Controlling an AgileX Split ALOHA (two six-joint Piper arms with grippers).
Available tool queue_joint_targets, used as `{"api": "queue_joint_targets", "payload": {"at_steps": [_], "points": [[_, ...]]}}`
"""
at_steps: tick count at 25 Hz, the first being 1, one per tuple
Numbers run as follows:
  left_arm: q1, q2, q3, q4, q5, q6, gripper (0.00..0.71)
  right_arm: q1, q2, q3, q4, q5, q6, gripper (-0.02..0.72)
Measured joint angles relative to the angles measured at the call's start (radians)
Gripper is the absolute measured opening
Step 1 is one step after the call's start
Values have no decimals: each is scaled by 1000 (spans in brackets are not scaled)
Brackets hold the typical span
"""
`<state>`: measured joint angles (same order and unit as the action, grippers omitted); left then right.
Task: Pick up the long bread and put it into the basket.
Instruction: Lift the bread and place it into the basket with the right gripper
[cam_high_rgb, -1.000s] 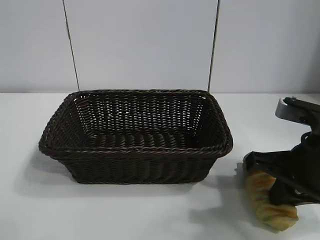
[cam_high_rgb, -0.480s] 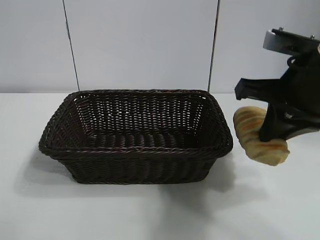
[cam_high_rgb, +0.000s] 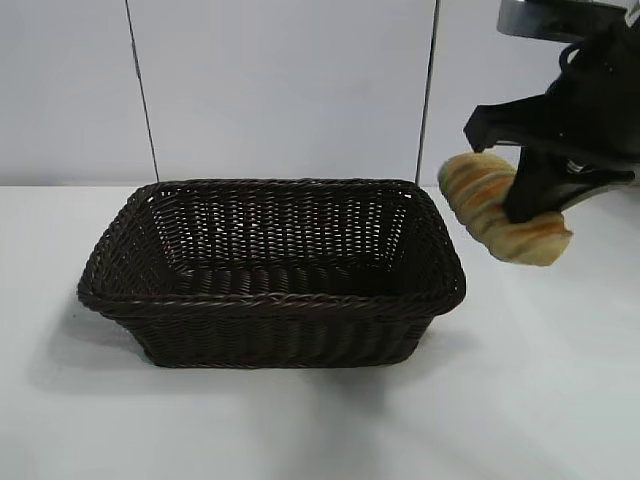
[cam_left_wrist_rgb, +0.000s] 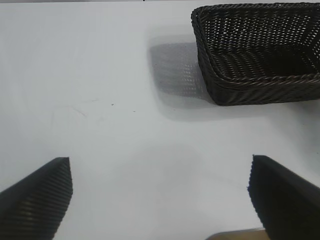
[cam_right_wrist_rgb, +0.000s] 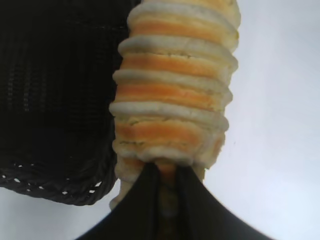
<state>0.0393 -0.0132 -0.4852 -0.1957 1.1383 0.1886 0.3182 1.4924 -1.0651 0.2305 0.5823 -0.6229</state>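
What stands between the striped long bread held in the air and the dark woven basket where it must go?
Nothing visible. The right pincer holds the tan, orange-striped long bread above the table, just beyond the right rim of the dark brown wicker basket, whose inside is open.

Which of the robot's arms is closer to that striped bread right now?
The right. The right gripper is clamped on the long bread, holding it in the air beside the basket. The left gripper hangs open over bare table, away from the bread.

We're in a lab/test setup: bare white desk (cam_high_rgb: 300, 430), plain panel wall (cam_high_rgb: 290, 90) behind the basket (cam_high_rgb: 270, 270).
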Motion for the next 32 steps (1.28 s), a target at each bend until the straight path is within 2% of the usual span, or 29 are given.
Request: {"api": "queue_joint_targets", "payload": {"at_steps": [3,6,9,12,20,25,32], "points": [[0,0,0,0,0,0,687,0,49,-33,121,-3,-219,66],[0,0,0,0,0,0,687,0,116,-71,180,2,-406,66],[0,0,0,0,0,0,687,10,178,-121,204,19,-536,66],[0,0,0,0,0,0,687,57,238,-176,208,33,-604,64],[0,0,0,0,0,0,687,213,414,-284,146,29,-618,54],[0,0,0,0,0,0,687,220,466,-298,123,-22,-601,54],[0,0,0,0,0,0,687,220,513,-300,112,-35,-568,54]]}}
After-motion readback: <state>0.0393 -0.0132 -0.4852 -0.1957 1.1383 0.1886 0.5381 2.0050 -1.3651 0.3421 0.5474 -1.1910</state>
